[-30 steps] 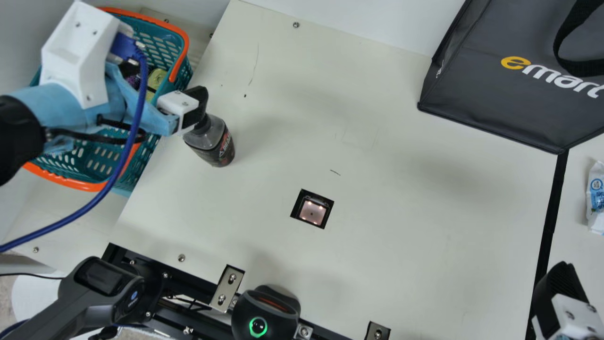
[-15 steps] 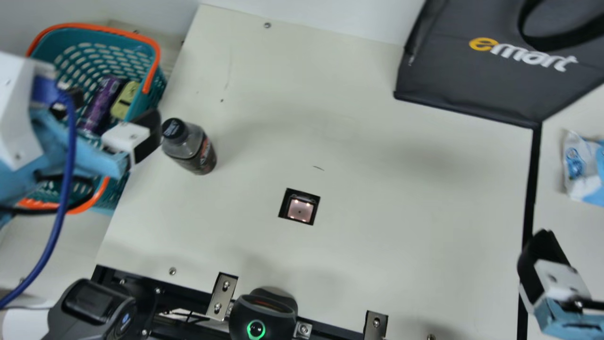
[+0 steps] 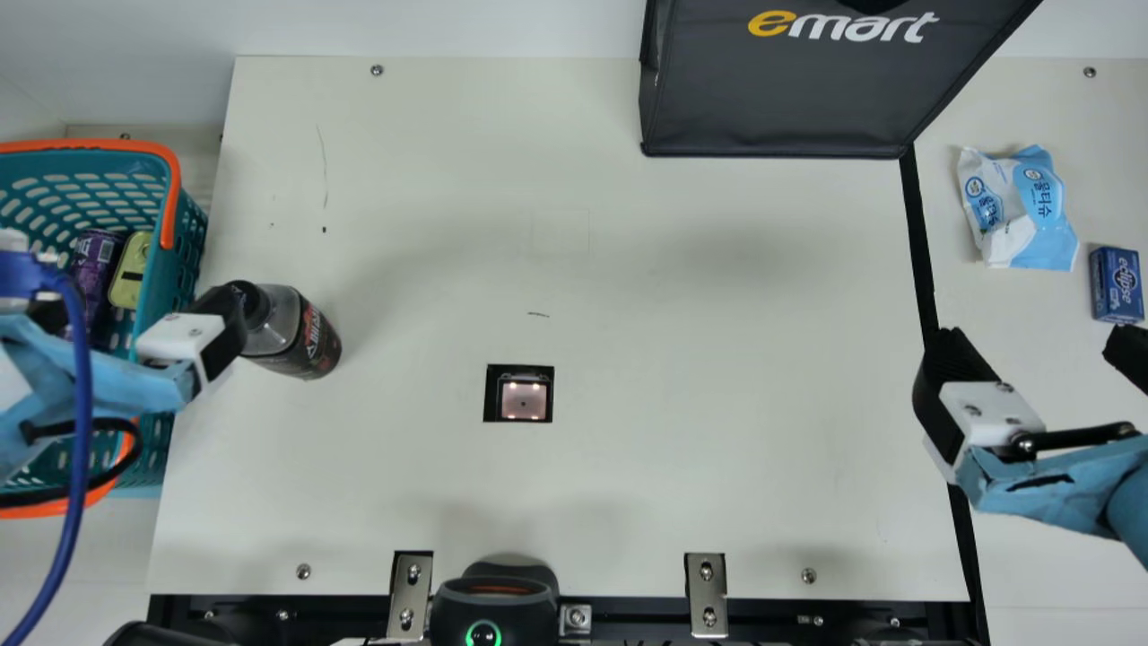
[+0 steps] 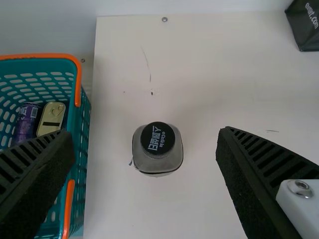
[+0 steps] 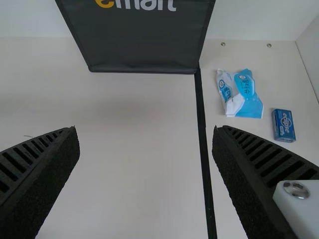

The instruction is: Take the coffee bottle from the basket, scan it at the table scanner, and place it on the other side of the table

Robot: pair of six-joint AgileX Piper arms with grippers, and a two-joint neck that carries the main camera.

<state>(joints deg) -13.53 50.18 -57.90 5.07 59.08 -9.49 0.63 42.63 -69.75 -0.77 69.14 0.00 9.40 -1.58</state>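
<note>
Well, finding one bottle (image 3: 291, 332) standing upright on the table (image 3: 673, 314), near the basket (image 3: 184, 260) and well apart from the scanner (image 3: 523, 399). In the left wrist view, seeing its one black cap (image 4: 158, 138) from above, bearing white lettering; in the main view, making out red and white print on its dark label (image 3: 316, 336). Holding the left gripper (image 3: 139, 316) with its jaws wide apart, showing bare table on both sides of the bottle in the left wrist view. Holding the right gripper (image 3: 1040, 359) with its jaws apart too, by the black strip (image 3: 924, 260) across the table from the basket.

In the basket, making out two items: one purple can (image 3: 94, 260) carrying pale print and a barcode, and one yellow tin (image 3: 132, 269) lying beside it. At the back of the table, seeing one dark bag (image 3: 780, 99) displaying one line of large lettering, beginning in yellow and continuing in white. Beyond the strip, counting one white and blue packet (image 3: 1018, 206) carrying a round blue mark and more print, and just beside it one small blue box (image 3: 1117, 285) bearing pale lettering. Counting four small lights glowing in the scanner. Along the near edge, counting two metal brackets (image 3: 707, 597) and, between them, one black device (image 3: 493, 610) shining with one green ring.
</note>
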